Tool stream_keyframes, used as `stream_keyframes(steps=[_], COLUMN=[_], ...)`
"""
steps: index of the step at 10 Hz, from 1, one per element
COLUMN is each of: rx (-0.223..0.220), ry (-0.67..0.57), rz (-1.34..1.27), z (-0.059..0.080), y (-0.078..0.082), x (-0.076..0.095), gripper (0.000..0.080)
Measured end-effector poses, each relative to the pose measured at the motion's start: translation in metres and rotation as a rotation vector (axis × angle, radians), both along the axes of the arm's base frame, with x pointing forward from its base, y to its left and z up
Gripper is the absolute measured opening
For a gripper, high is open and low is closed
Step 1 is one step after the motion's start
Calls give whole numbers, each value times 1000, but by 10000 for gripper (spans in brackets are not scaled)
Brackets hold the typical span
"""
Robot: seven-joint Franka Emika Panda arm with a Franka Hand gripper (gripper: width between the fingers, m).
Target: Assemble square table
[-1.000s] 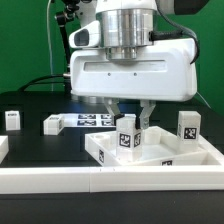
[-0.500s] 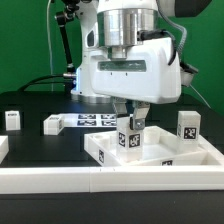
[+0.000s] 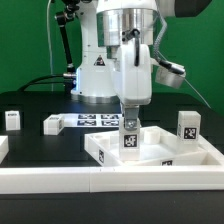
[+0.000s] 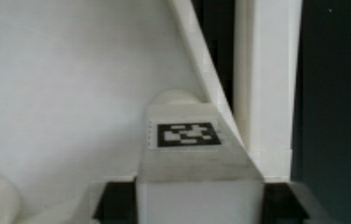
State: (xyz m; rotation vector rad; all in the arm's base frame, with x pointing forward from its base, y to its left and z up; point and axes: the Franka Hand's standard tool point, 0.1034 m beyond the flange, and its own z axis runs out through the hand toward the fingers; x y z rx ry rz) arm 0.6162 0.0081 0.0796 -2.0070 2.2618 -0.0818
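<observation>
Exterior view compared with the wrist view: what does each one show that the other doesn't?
Only the exterior view: the robot arm, two loose legs, one lying end-on at that view's left, one lying nearby, a third leg set upright in the slab at its right, and the marker board. Only the wrist view: a close-up of dark fingers flanking the held leg. Both: the gripper shut on that tagged leg, standing on the white slab.
</observation>
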Motion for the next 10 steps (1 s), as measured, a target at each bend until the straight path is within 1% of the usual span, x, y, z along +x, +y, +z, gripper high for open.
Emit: stream_keyframes(steps=[1, 2, 4, 5, 6, 7, 8, 9, 10], rx=[10, 12, 41, 49, 45, 39, 38, 30, 20], ry=[1, 2, 0, 0, -1, -3, 1, 6, 12], rz=[-70, -86, -163, -216, -182, -142, -107, -33, 92], z=[0, 0, 0, 0, 0, 0, 0, 1, 1], y=[1, 1, -1, 0, 1, 0, 0, 1, 4], x=[0, 0, 1, 1, 1, 1, 1, 1, 0], gripper=[291, 291, 291, 291, 291, 418, 418, 551, 627])
